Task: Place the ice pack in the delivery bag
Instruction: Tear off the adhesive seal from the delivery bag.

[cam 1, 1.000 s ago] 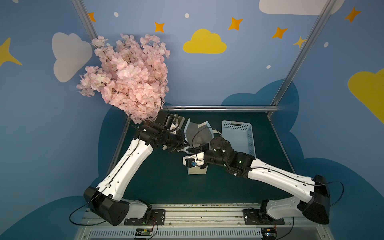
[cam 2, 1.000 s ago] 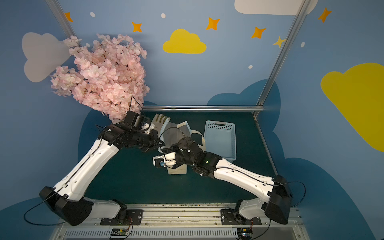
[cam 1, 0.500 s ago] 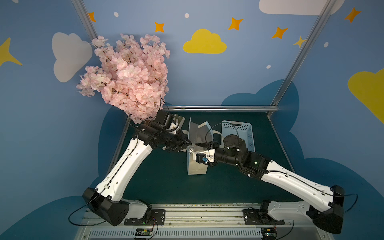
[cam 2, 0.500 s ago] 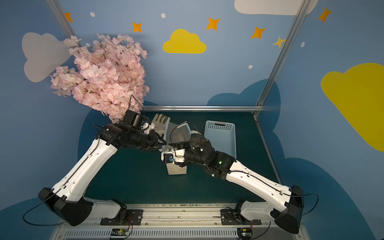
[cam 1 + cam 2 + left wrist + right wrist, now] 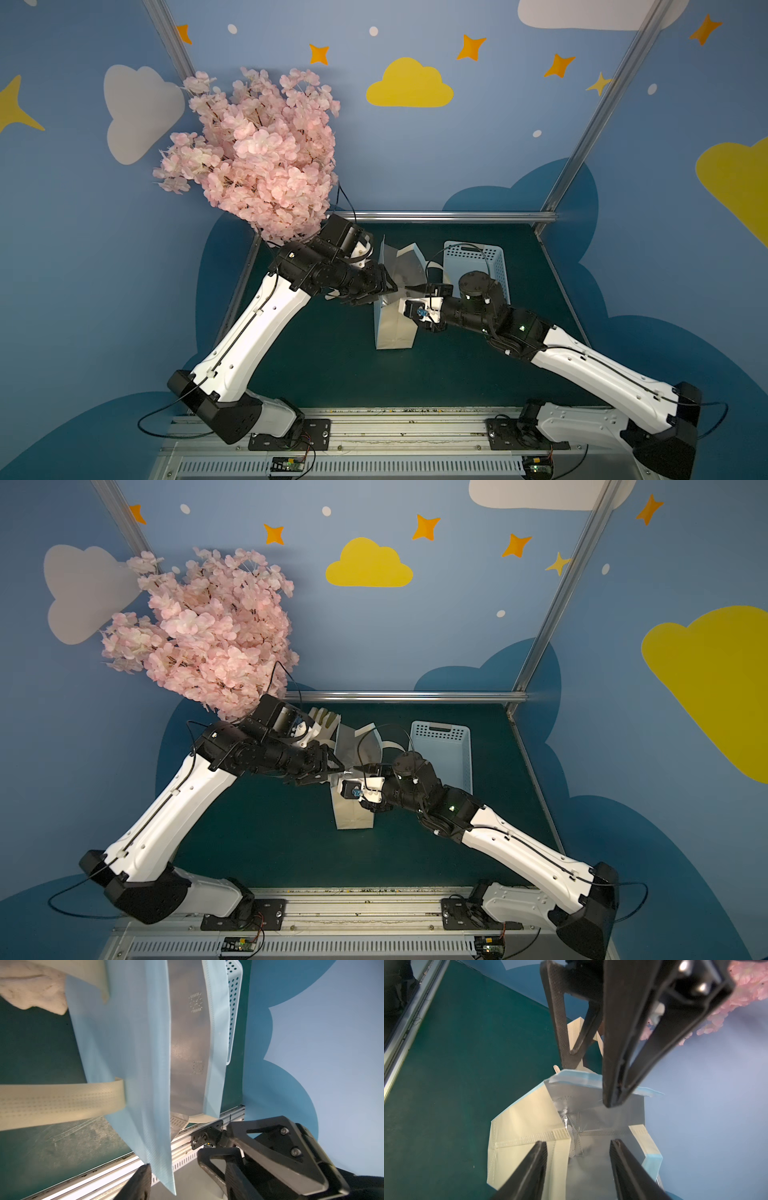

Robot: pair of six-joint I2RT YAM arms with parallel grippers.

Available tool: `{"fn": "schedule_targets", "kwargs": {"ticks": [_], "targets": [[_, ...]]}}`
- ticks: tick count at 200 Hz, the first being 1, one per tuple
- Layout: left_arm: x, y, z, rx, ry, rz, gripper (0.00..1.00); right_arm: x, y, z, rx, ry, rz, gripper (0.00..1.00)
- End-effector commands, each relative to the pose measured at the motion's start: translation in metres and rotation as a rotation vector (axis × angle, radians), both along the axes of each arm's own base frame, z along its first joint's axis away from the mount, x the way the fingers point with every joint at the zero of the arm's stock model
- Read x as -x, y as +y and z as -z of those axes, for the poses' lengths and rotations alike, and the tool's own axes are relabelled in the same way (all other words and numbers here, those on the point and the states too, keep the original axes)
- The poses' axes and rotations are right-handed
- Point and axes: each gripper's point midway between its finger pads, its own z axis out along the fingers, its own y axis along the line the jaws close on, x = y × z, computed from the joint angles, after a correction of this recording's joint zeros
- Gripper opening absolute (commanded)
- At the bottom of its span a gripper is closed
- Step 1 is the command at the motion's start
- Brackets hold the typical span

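The delivery bag (image 5: pixel 395 332) (image 5: pixel 353 812) stands mid-table with its mouth open, showing silver lining (image 5: pixel 591 1105) and a cream side panel (image 5: pixel 527 1122). My left gripper (image 5: pixel 390 286) (image 5: pixel 338 766) (image 5: pixel 178 1176) is open at the bag's rim. The blue bag wall (image 5: pixel 128 1047) hangs loose between its jaws, unclamped. My right gripper (image 5: pixel 409 297) (image 5: pixel 361 769) (image 5: pixel 579 1167) is open over the bag's mouth with nothing between its fingers. The two grippers nearly meet tip to tip above the bag. The ice pack is hidden from view.
A light blue perforated basket (image 5: pixel 478 266) (image 5: pixel 442 750) lies just behind the right arm. A pink blossom tree (image 5: pixel 257 158) overhangs the left arm. A cream glove (image 5: pixel 324 725) (image 5: pixel 31 987) lies to the left of the bag. An aluminium rail (image 5: pixel 374 419) runs along the table's front.
The left gripper went from shut to open and let the bag's rim go. The right gripper opened wider and drew back to the right, up out of the bag.
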Motion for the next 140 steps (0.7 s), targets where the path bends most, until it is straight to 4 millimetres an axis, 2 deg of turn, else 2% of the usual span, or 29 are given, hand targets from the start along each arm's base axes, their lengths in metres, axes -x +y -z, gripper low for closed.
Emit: {"fn": "schedule_targets", "kwargs": {"ticks": [1,32,75,100,119,140], "targets": [[0.005,0.019,0.017,-0.141,0.033,-0.011,0.59,0.002,-0.008,-0.006,-0.032,0.013,0.016,0.55],[0.000,0.011,0.019,-0.149,0.034,0.014,0.55,0.003,-0.012,-0.009,-0.038,0.005,0.026,0.55],[-0.008,0.002,0.017,-0.129,0.015,0.022,0.23,0.008,-0.014,-0.009,-0.037,0.021,0.012,0.52],[-0.010,-0.001,0.014,-0.095,-0.005,0.007,0.12,0.018,-0.005,-0.013,-0.096,0.050,-0.044,0.49],[-0.011,-0.003,0.014,-0.069,-0.005,0.000,0.08,0.026,0.006,-0.016,-0.141,0.050,-0.085,0.46],[-0.011,0.000,0.017,-0.073,-0.004,-0.016,0.11,0.028,0.019,-0.008,-0.116,0.057,-0.110,0.44]]}}
